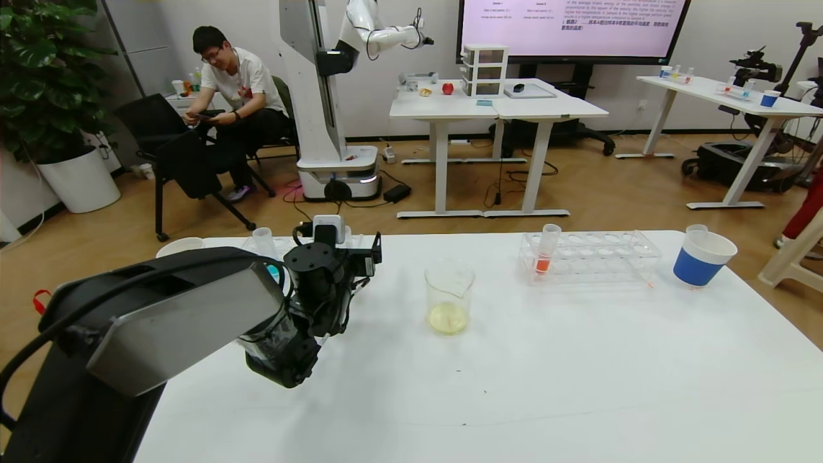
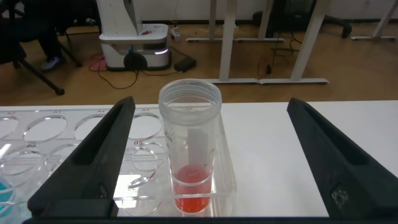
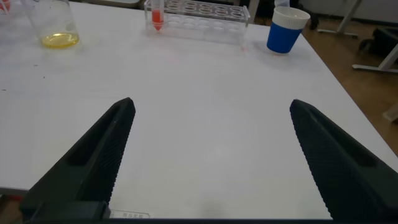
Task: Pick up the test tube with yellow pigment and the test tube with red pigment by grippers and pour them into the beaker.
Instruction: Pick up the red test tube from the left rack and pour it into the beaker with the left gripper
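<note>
In the left wrist view a test tube with red pigment (image 2: 189,162) stands upright in a clear rack (image 2: 74,134). My left gripper (image 2: 211,106) is open, with one finger on each side of the tube and not touching it. In the head view this gripper (image 1: 334,257) is at the table's far left and hides that tube. The beaker (image 1: 449,299) stands mid-table with yellow liquid in its bottom. Another red tube (image 1: 546,251) stands in a second rack (image 1: 598,257) at the far right. My right gripper (image 3: 211,104) is open and empty above bare table. No yellow tube is in view.
A blue-and-white cup (image 1: 704,257) stands right of the second rack. A clear tube (image 1: 263,241) and a white bowl (image 1: 180,245) sit behind my left arm. Something blue (image 2: 3,193) shows in the left rack. The right wrist view shows the beaker (image 3: 53,25) and the cup (image 3: 286,28).
</note>
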Controlling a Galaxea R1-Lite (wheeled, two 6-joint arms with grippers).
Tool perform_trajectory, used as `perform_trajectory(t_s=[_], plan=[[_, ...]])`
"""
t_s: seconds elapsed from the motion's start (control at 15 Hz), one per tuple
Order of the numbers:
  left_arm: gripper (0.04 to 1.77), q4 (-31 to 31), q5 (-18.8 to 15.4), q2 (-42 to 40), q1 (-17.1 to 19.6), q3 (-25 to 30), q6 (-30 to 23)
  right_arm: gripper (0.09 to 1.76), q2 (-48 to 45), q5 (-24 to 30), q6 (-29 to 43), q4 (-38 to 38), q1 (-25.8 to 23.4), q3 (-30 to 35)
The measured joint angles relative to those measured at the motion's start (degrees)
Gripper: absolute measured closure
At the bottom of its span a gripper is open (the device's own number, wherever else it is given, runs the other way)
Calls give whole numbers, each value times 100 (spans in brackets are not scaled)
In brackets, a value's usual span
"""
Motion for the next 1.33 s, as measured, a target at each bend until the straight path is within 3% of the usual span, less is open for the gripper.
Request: perform_trajectory(t_s=[0.87,0.93,1.0,1.13,1.2,1.27,1.33], plan=[[10,-48,50,16,0,-77,-11,11,0,2,-2,0,0,0],[18,-45,56,17,0,-83,-11,11,0,0,-2,0,0,0],[43,-41,55,22,0,-83,-13,11,0,2,-2,0,0,0],[125,-44,85,24,13,-88,-13,11,0,0,-2,-2,0,0],[147,-45,72,24,16,-88,-15,11,0,2,-2,0,4,0],[146,-44,77,24,10,-88,-11,11,0,5,-2,0,-7,0],[127,-44,66,24,11,-88,-17,11,0,0,-2,0,6,0]])
